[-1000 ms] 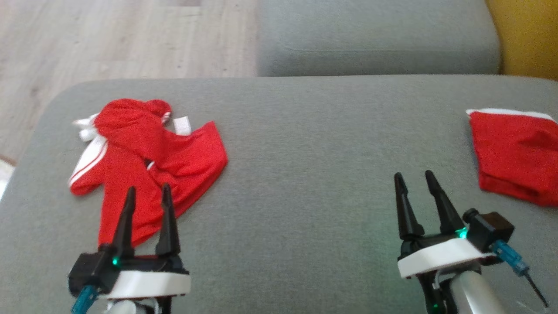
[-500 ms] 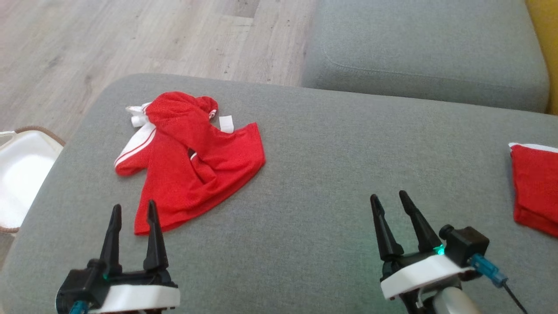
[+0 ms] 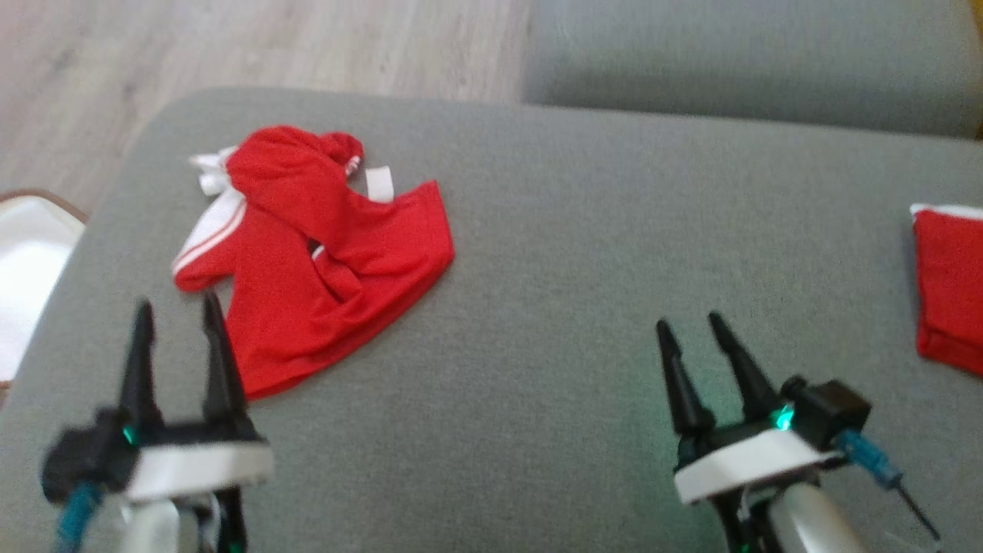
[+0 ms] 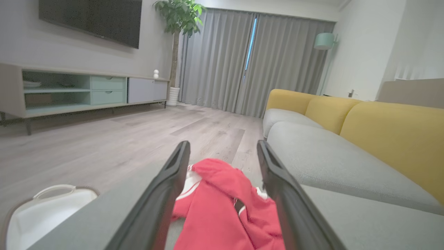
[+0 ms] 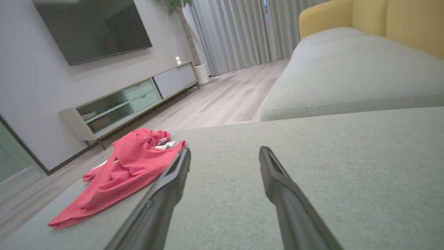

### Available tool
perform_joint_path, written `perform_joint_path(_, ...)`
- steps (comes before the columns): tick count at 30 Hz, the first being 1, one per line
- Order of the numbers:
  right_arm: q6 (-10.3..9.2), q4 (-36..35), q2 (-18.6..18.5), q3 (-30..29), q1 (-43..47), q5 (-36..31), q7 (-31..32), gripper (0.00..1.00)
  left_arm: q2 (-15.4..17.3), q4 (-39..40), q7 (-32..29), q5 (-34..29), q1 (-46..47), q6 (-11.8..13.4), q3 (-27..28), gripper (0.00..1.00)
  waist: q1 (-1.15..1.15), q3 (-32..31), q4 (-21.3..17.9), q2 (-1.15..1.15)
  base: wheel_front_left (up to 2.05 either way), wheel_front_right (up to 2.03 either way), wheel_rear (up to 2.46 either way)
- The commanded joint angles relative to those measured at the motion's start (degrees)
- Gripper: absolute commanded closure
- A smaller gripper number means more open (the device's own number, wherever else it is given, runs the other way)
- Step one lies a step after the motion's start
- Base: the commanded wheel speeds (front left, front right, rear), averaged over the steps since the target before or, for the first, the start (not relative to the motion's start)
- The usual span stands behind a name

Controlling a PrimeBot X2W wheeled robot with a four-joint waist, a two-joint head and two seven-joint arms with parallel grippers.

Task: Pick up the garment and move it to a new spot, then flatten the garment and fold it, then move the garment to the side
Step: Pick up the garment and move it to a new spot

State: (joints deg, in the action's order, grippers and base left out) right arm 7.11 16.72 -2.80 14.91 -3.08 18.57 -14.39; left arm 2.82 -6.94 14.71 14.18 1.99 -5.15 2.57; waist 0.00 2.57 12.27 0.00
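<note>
Head view: red garment (image 3: 307, 253) lies crumpled on the grey cushion (image 3: 537, 230), ungrasped.
Left fingers (image 3: 221, 369) spread wide, empty, tips just beside its near hem; right fingers (image 3: 741, 365) equally wide, well apart.

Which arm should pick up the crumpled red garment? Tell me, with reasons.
Left. The left gripper is open just beside the crumpled garment, and its wrist view looks straight onto the cloth. The right gripper, also open, sits well across the grey cushion.

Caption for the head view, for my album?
Left end effector and right end effector, both open, over a grey sofa near a crumpled red garment.
</note>
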Motion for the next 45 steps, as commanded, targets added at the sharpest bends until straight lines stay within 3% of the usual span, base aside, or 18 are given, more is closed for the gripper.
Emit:
perform_joint_path(1,0.37,-2.68,-0.08,0.31,-3.57,-0.66,-0.61,0.00,0.90,1.77,0.29,-0.74,5.52,-0.49,2.92,0.00,0.00,3.08,-1.73,0.00,0.00,0.00,0.00)
perform_joint_path(8,0.37,-6.05,-0.08,-3.78,-5.90,-3.63,-0.61,0.00,10.21,-11.16,-0.88,-2.76,21.81,-1.79,3.64,0.00,0.00,9.47,-4.71,0.00,0.00,0.00,0.00)
perform_joint_path(14,0.37,-8.66,-0.08,-5.75,-8.02,-5.04,-0.61,0.00,17.81,-27.13,-11.30,-2.89,35.90,-2.21,0.01,0.00,0.00,14.22,-7.06,0.00,0.00,0.00,0.00)
perform_joint_path(23,0.37,-10.88,-0.08,-6.18,-10.08,-5.44,-0.61,0.00,23.12,-40.59,-23.55,5.55,45.56,-2.32,-15.25,0.00,0.00,19.72,-10.04,0.00,0.00,0.00,0.00)
perform_joint_path(31,0.37,-11.61,-0.08,-6.20,-11.11,-5.14,-0.61,0.00,25.39,-42.92,-35.53,18.25,46.42,-2.33,-26.73,0.00,0.00,21.74,-11.71,0.00,0.00,0.00,0.00)
perform_joint_path(32,0.37,-11.64,-0.08,-6.15,-11.18,-5.09,-0.61,0.00,25.76,-42.78,-36.12,19.62,46.37,-2.33,-27.63,0.03,0.00,21.79,-11.85,0.00,0.00,0.00,0.00)
perform_joint_path(33,0.37,-11.67,-0.08,-6.11,-11.27,-5.03,-0.61,0.00,26.09,-42.31,-36.39,20.92,46.25,-2.33,-28.70,0.87,0.00,21.77,-12.00,0.00,0.00,0.00,0.00)
perform_joint_path(34,0.37,-11.69,-0.08,-6.10,-11.34,-4.92,-0.61,0.00,26.48,-41.94,-36.46,22.21,46.15,-2.33,-29.51,1.00,0.00,21.70,-12.14,0.00,0.00,0.00,0.00)
perform_joint_path(40,0.37,-11.40,-0.08,-5.92,-11.34,-4.27,-0.61,0.00,27.75,-41.49,-28.81,26.48,47.14,-2.33,-28.70,1.00,0.00,20.27,-12.69,0.00,0.00,0.00,0.00)
perform_joint_path(45,0.37,-10.64,-0.08,-6.10,-10.61,-3.49,-0.61,0.00,25.48,-39.74,-17.63,29.64,47.67,-2.34,-26.30,1.00,0.00,17.16,-12.73,0.00,0.00,0.00,0.00)
